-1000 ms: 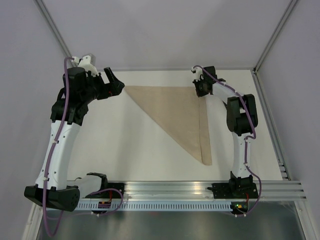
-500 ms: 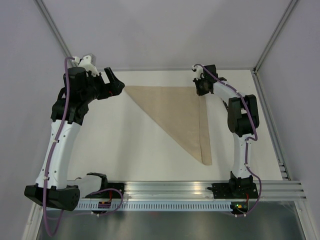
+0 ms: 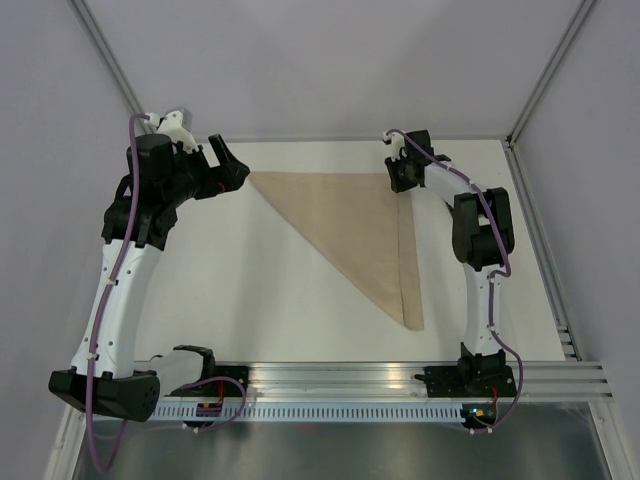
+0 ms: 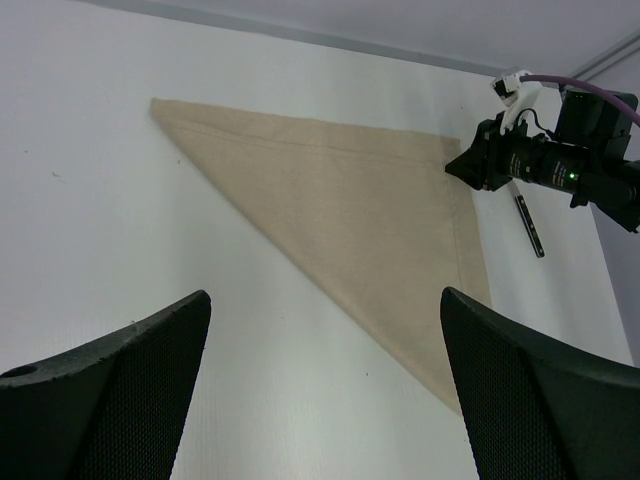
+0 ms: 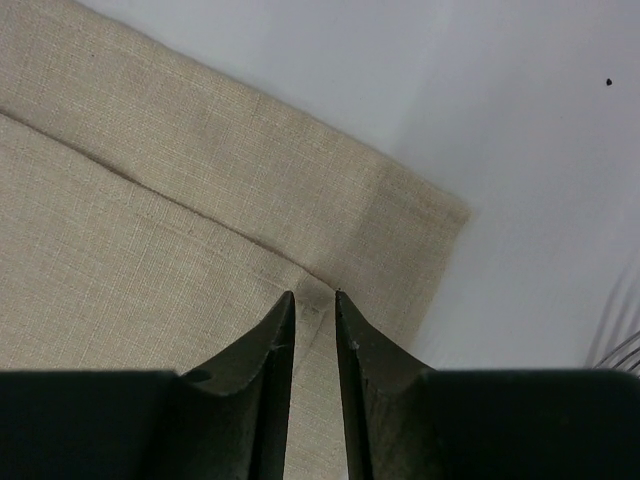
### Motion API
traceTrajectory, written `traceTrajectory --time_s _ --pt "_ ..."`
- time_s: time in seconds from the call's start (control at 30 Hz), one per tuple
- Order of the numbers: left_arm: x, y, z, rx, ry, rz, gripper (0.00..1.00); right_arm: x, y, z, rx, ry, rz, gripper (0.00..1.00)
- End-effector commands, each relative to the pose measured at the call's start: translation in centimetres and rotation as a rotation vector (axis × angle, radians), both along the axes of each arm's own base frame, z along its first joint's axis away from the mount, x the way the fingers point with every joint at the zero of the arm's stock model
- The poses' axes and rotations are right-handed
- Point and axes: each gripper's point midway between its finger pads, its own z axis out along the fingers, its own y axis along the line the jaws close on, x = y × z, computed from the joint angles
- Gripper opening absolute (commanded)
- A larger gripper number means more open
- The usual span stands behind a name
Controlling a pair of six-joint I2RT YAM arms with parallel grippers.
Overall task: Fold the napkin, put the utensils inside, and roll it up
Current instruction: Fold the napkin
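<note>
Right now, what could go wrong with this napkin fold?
1. The right hand has its jaws barely apart at the napkin corner; lifting away could snag the cloth and undo the fold.
2. A utensil lies close beside that hand, off the cloth; a sideways move might knock it.

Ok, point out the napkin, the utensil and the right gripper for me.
napkin [image 3: 358,222], top view, middle of the folded triangle.
utensil [image 4: 530,226], left wrist view, midway along the dark stick.
right gripper [image 5: 312,302], right wrist view, midway between its fingertips, above the napkin's corner.
</note>
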Motion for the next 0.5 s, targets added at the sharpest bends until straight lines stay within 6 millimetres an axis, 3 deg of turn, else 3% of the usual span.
traceTrajectory --time_s 0.0,0.33,0.47 --pt "0.2 -0.4 0.5 -0.01 -0.021 -0.023 0.99 1.1 -0.6 0.4 -0.023 -0.02 -0.017 0.29" --pt "0.2 -0.4 0.5 -0.01 -0.019 -0.023 0.99 0.8 -0.5 -0.7 -0.026 0.001 -0.01 0.29" --pt "0.2 -0.4 0.4 -0.01 -0.018 -0.023 0.99 0.8 -0.5 -0.9 -0.024 0.006 -0.01 0.24"
